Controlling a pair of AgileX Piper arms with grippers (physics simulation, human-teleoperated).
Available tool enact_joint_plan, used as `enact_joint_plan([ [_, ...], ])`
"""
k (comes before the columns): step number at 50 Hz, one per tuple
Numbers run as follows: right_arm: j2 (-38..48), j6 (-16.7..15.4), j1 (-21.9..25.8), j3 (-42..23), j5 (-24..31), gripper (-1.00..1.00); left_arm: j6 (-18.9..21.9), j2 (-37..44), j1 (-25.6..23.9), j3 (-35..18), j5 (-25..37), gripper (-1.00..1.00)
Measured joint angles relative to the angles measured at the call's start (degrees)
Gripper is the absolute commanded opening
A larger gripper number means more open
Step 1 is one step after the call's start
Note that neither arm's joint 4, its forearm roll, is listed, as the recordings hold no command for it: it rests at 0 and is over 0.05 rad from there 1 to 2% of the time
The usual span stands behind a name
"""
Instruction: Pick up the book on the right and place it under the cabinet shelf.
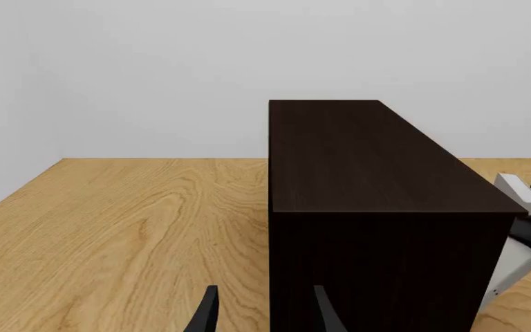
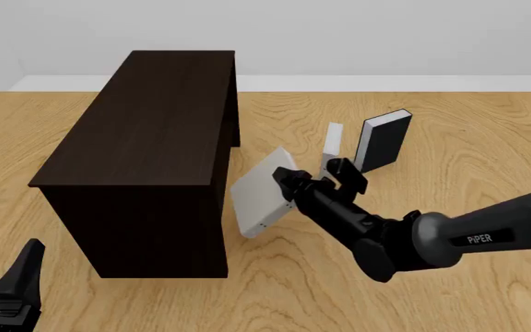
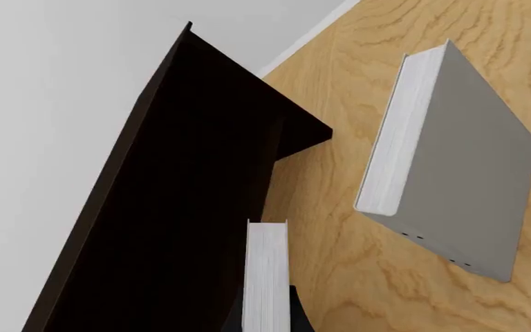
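The left gripper (image 2: 7, 290) waits low by the near counter (image 2: 487, 124) edge, fingers apart, holding nothing. The right gripper (image 2: 317, 181) has its fingers clamped on the light grey book (image 2: 263, 190), lifted and tilted beside the dark cabinet shelf (image 2: 155, 117). The book looks stiff and light; holding its edge seems best. A black book (image 2: 384, 140) stands farther back.

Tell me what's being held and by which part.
The right gripper looks clamped on the slim grey-and-white book, low on its page-edge side. The tilted grey book lies outside its grip.
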Motion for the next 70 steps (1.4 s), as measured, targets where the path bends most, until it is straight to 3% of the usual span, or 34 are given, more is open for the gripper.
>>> enact_joint_plan([
  [70, 9.32, 3.83, 0.36, -4.79, -4.44, -1.00, 0.00, 0.00, 0.00, 0.00, 0.00, 1.00],
])
